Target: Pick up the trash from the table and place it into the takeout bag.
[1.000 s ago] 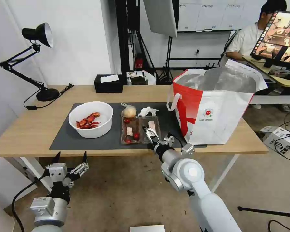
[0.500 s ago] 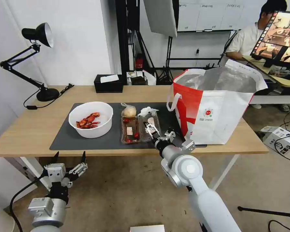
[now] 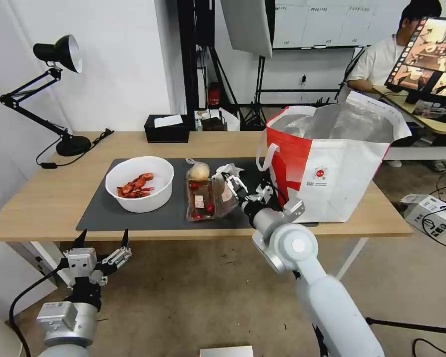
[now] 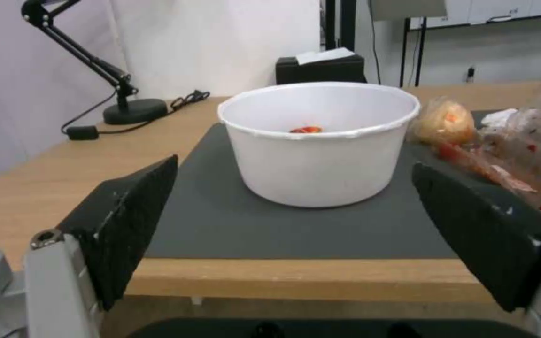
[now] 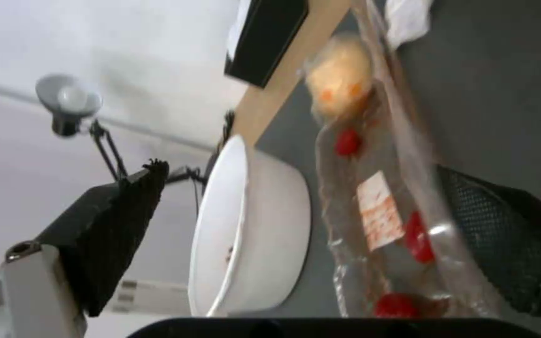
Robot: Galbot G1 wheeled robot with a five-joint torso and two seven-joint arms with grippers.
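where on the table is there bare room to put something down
Free: bare wood between the desk lamp and the white bowl, and mat in front of the bowl. Crowded: the clear tray, right gripper and takeout bag.

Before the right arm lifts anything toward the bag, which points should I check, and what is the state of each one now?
1. Right gripper at the clear tray: ok, it is at the tray's side nearer the bag.
2. Firm grip on the tray: not ok, the right wrist view shows the fingers wide apart with the plastic between them.
3. Tray level: not ok, the half by the gripper tilts up.
4. Food scraps secure inside: cannot tell.
5. Takeout bag ready: ok, it stands upright on the table with its mouth open.
6. Left gripper out of the way: ok, open, in front of the table's edge, facing the white bowl.
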